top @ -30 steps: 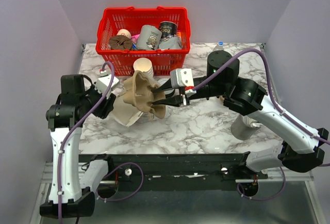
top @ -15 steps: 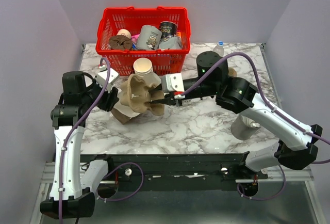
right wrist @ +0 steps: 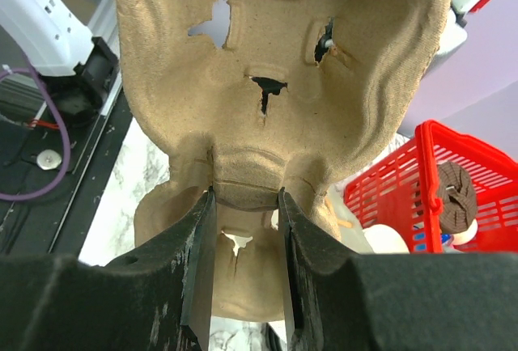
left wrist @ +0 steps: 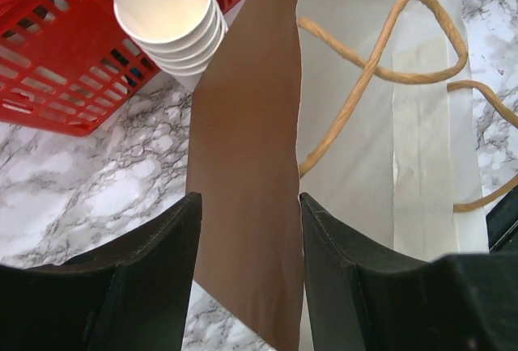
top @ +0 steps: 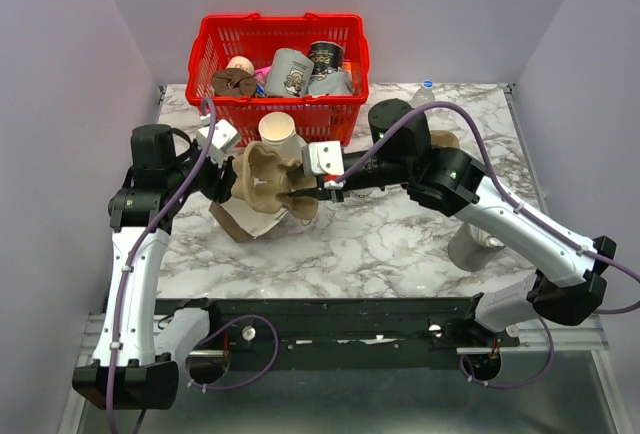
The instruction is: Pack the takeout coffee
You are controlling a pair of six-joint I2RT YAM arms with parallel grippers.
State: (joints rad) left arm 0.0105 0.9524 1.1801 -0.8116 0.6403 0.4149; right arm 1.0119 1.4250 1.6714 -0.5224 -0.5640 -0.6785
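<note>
My right gripper (top: 298,192) (right wrist: 245,193) is shut on a ridge of a brown moulded-pulp cup carrier (top: 265,179) (right wrist: 275,60) and holds it on edge above a paper bag (top: 232,222) lying on the marble. My left gripper (top: 230,181) (left wrist: 249,197) is open at the bag's mouth, its fingers straddling the brown outer wall (left wrist: 243,165). The bag's white inside (left wrist: 421,124) and rope handles (left wrist: 380,68) show. A grey canister sits at the right front, partly hidden by my right forearm.
A red basket (top: 275,119) (left wrist: 48,84) (right wrist: 486,181) with mugs and other items stands at the back. A stack of nested white paper cups (top: 278,134) (left wrist: 170,11) stands just in front of it, close behind the carrier.
The right gripper has lowered the cup carrier a little over the bag. The left gripper has moved back and right along the bag, and its jaws have widened a little.
</note>
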